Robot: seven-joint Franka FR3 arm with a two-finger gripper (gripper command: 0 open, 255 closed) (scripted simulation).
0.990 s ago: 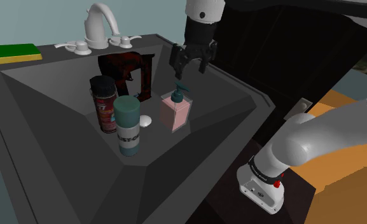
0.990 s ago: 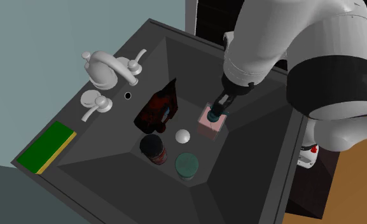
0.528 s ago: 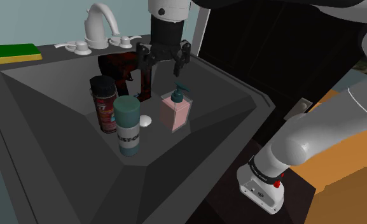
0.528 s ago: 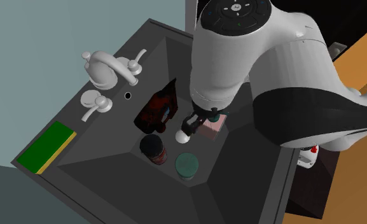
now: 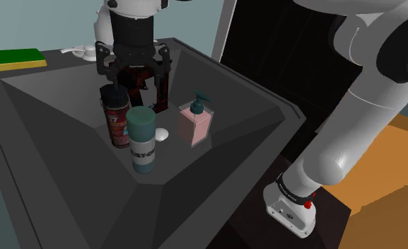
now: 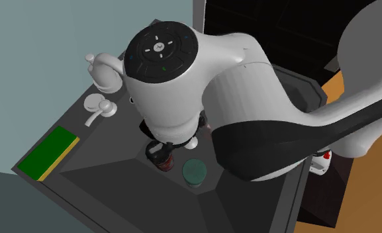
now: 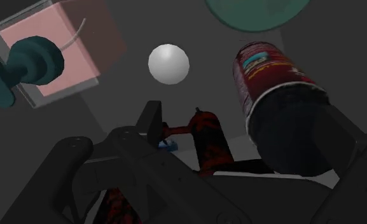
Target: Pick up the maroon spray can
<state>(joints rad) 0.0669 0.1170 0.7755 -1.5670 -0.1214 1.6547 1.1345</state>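
Spray can: one maroon spray can, black-capped, is stood upright on the sink floor just under the gripper, nearer one finger.
Gripper: fingers are spread; nothing is pinched.
Neighbours: one teal can is set just beside it; one white ball and one pink soap dispenser are near.
Edges: all are ringed by sloped sink walls.

I'm seeing a dark grey sink carrying everything. Shoulder view: maroon spray can is standing at 9 o'clock from the white ball, teal-capped can at 7, pink soap bottle at 3.
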